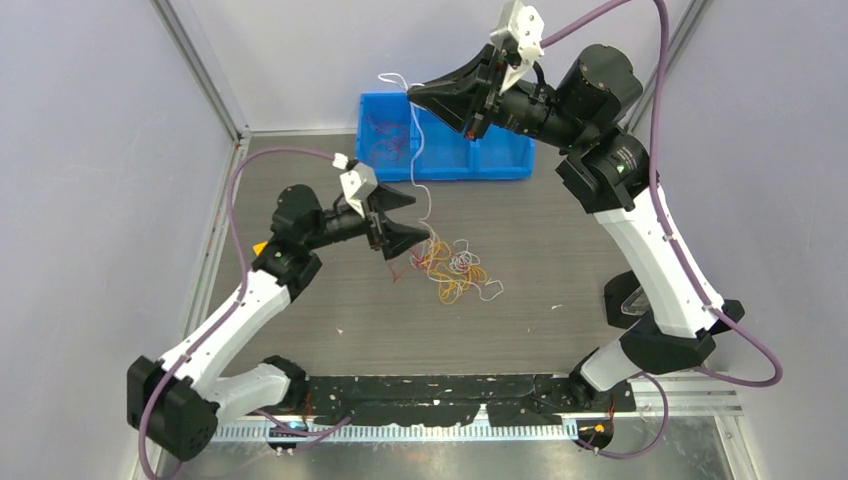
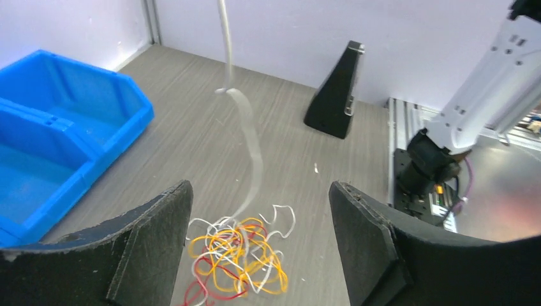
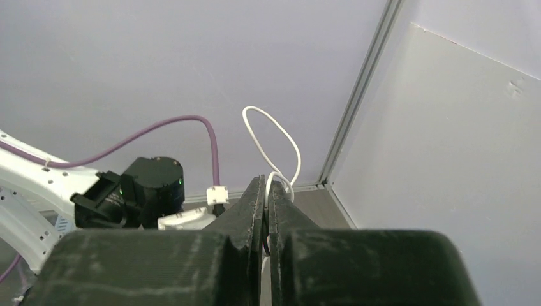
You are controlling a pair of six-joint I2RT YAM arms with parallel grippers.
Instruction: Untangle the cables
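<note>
1. Right fingers, pressed together, pinch the white cable high over the far bench.
2. Left fingers stand spread, empty, just left of the tangle mid-bench.
3. Strands look light, springy, snag-prone; best gripped at single loops near crossings.

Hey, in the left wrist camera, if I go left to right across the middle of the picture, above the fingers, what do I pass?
Blue bin → white cable hanging down → black wedge-shaped object → right arm.
</note>
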